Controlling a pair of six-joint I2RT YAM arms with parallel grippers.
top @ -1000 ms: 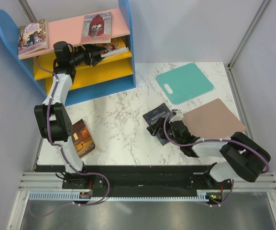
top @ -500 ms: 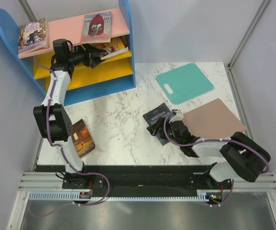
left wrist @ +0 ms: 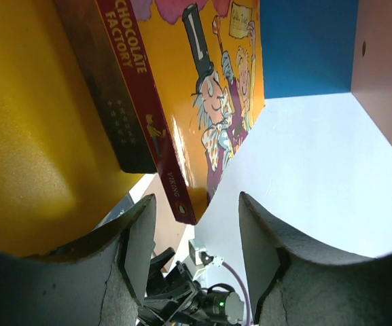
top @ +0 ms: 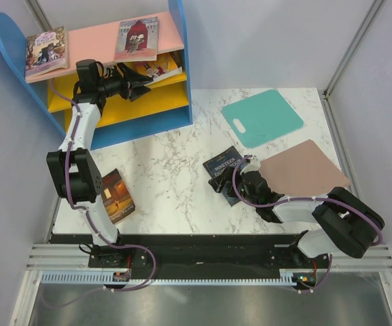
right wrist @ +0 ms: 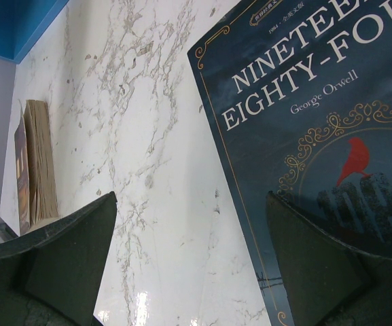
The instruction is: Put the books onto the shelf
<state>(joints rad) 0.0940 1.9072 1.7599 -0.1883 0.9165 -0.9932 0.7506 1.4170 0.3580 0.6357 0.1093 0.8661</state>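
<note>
Upper left: left gripper [top: 141,76], jaws apart, is shifting slightly beside the Chocolate Factory book [top: 160,67] lying in the shelf [top: 148,100], likely released.

Left arm [top: 79,133] and right arm [top: 295,207] match: white links, fat black joints, purple cables [top: 234,182] snaking along them, matte dark grey fingers [left wrist: 131,272].

Five books [top: 137,37]: three by the left gripper [top: 141,73] on two shelf [top: 94,42] levels, one at the right gripper [top: 224,190], one apart. One teal mat [top: 262,117], one pinkish-brown mat [top: 303,170].
</note>
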